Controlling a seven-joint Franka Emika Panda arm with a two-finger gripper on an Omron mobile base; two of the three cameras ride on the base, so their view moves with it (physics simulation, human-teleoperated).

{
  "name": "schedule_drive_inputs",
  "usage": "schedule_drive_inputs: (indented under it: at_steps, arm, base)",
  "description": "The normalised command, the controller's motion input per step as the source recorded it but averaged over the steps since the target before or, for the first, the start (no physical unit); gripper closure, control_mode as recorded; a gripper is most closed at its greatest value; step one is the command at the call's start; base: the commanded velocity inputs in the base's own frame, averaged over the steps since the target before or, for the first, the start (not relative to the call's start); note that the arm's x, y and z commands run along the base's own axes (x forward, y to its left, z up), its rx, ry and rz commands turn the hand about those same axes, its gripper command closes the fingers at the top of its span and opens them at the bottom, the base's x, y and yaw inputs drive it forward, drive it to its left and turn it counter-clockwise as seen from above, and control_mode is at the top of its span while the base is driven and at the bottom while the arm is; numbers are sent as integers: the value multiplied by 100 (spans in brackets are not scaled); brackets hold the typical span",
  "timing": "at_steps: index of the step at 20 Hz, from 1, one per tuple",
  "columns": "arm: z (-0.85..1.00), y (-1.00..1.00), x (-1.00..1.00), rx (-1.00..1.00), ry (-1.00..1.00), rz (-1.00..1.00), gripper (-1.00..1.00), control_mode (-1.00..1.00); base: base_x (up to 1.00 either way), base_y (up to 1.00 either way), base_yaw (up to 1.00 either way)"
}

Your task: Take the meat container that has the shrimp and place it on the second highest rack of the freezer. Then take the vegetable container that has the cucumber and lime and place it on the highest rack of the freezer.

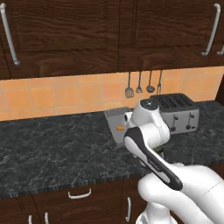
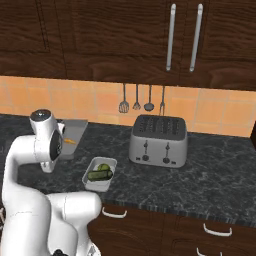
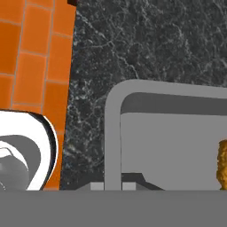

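The meat container (image 2: 76, 129) is a grey tray on the dark counter, with the small orange shrimp (image 2: 70, 141) inside it. From the left base it shows as the meat container (image 1: 113, 119) with the shrimp (image 1: 120, 128) behind my wrist. In the hand view my gripper (image 3: 113, 186) is shut on the tray's rim (image 3: 112, 133), one fingertip on each side of the wall, and the shrimp (image 3: 222, 162) lies at the right edge. The vegetable container (image 2: 90, 184), a small white tray, holds the dark green cucumber (image 2: 100, 175) and the lime (image 2: 103, 167). The freezer is out of view.
A silver toaster (image 2: 158, 141) stands on the counter to the right of both trays, also seen as the toaster (image 1: 178, 112). Utensils (image 2: 142, 98) hang on the orange tiled wall. Dark wall cabinets (image 2: 150, 35) are overhead, drawers (image 1: 78, 194) below the counter edge.
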Motion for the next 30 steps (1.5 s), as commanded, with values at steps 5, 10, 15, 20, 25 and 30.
schedule_drive_inputs:
  at_steps: [5, 10, 15, 20, 25, 30]
  arm:
    - [52, -93, -43, -3, 2, 0, 100, -100]
    - [42, -49, -35, 0, 0, 9, 100, -100]
    - [25, 2, 0, 0, 0, 10, 100, -100]
    - [0, 0, 0, 0, 1, 0, 100, 100]
    - [0, 0, 0, 0, 0, 0, 100, 100]
    - [0, 0, 0, 0, 0, 0, 100, 100]
  base:
    - [0, 0, 0]
    - [0, 0, 0]
    - [0, 0, 0]
    - [0, 0, 0]
    - [-55, 9, -22]
    - [-95, 28, -33]
